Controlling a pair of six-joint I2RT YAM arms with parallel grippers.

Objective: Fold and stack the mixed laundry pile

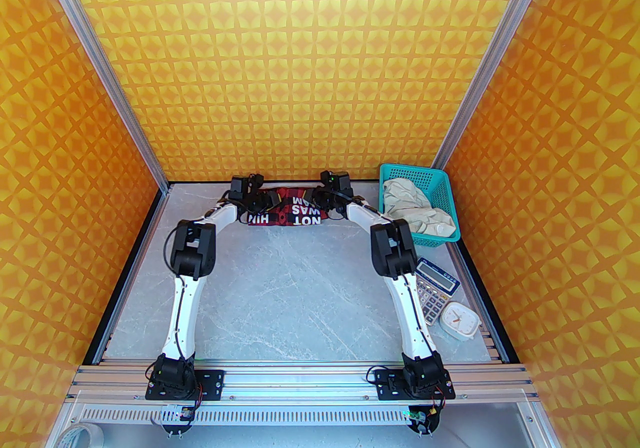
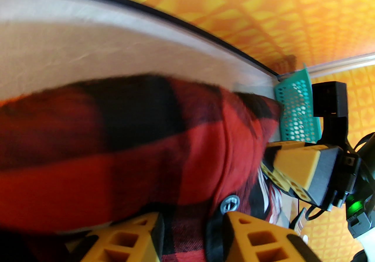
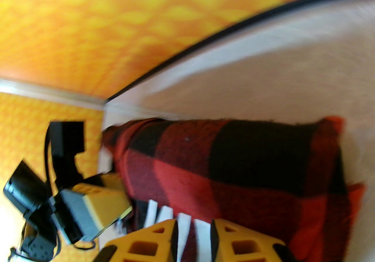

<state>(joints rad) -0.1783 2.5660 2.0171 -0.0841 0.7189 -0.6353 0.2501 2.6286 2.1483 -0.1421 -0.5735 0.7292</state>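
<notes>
Shirt: the red-and-black buffalo-check shirt with white lettering (image 1: pixel 292 209) lies bunched in a strip at the far edge of the grey marble-look table (image 1: pixel 300 296), close to the back wall and spanning the two grippers.
Left gripper (image 2: pixel 184 234): its yellow fingers pinch plaid cloth just beside a metal snap.
Right gripper (image 3: pixel 193 237): its fingers pinch cloth at the white lettering.
Cream garment: the crumpled off-white garment (image 1: pixel 415 208) sits in the teal perforated plastic basket (image 1: pixel 411 168) at the far right, not yet folded.
Slip risk: both pinches look shallow, so the soft cloth could slide out on a lift.
Skew risk: uneven pulling would probably leave a crooked fold.
Collision risk: the right arm passes just beside the basket and could nudge it.
</notes>
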